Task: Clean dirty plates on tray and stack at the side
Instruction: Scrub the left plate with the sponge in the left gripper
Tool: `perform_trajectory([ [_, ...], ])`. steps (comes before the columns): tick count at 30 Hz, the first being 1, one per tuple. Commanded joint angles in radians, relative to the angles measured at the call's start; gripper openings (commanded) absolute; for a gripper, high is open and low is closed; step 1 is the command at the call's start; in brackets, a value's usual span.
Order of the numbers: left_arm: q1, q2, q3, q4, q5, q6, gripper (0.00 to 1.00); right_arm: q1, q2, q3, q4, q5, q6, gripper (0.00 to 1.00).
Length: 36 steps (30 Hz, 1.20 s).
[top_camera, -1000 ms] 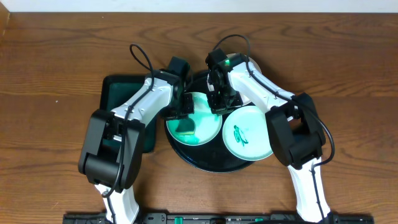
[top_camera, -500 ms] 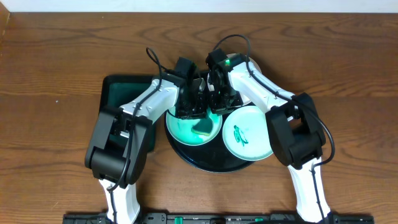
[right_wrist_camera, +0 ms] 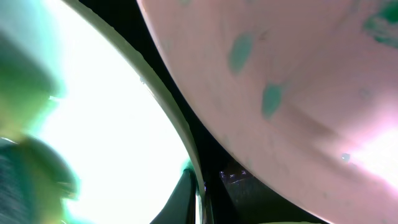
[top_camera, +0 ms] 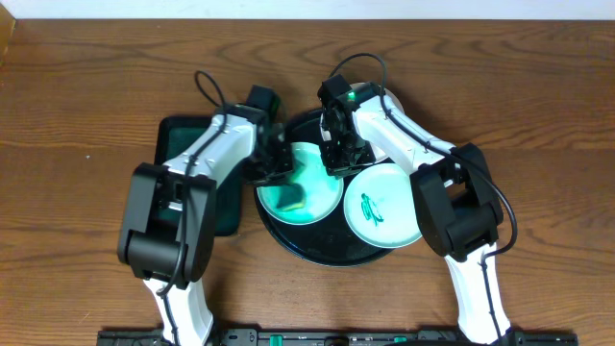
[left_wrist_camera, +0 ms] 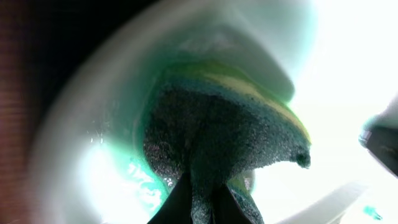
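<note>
The left fingers (top_camera: pixel 280 177) have swept back leftward, dragging the green sponge (top_camera: pixel 293 199) they pinch across the green-smeared plate (top_camera: pixel 322 197) on the round black tray (top_camera: pixel 327 254), while a scribbled plate (top_camera: pixel 382 207) lies nearer at right. Just beyond, the right fingers (top_camera: pixel 336 160) are clamped on the smeared plate's right rim, seemingly to steady it against scrubbing. Farthest back, a third plate (top_camera: pixel 392 99) waits under the right arm.
</note>
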Motion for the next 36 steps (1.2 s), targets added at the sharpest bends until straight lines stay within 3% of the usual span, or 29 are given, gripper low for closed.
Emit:
perform_trajectory([
  [1, 0.071, 0.056, -0.047, -0.041, -0.396, -0.025, 0.07, 0.03, 0.061, -0.014, 0.014, -0.019, -0.008, 0.01],
  [7, 0.059, 0.056, -0.047, -0.042, -0.44, -0.021, 0.07, 0.03, 0.061, -0.014, 0.014, -0.019, -0.007, 0.01],
  [17, -0.081, 0.056, -0.047, 0.065, 0.066, 0.169, 0.07, 0.03, 0.061, -0.014, 0.013, -0.019, -0.007, 0.01],
  [26, -0.158, 0.056, -0.047, 0.19, 0.259, 0.183, 0.07, 0.03, 0.061, -0.014, 0.009, -0.019, -0.007, 0.01],
  [31, -0.131, 0.056, -0.047, 0.196, 0.221, 0.169, 0.06, 0.03, 0.061, -0.014, 0.009, -0.019, -0.008, 0.01],
  [36, -0.064, 0.056, -0.047, 0.13, -0.022, 0.056, 0.07, 0.03, 0.061, -0.014, 0.009, -0.019, -0.008, 0.01],
])
